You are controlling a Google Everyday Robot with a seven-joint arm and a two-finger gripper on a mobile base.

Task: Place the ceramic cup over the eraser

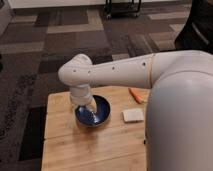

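Observation:
My white arm reaches across the wooden table from the right, with the wrist bent downward. The gripper hangs straight down from it over the dark blue bowl, just above the bowl's left half. A small pale tapered shape sits right at the gripper's end inside the bowl's outline. I cannot tell whether it is part of the gripper or something the gripper holds. The eraser, a flat white block, lies on the table to the right of the bowl.
An orange carrot-like piece lies near the table's far right edge, behind the eraser. My own white body fills the right side of the view. Patterned dark carpet surrounds the table.

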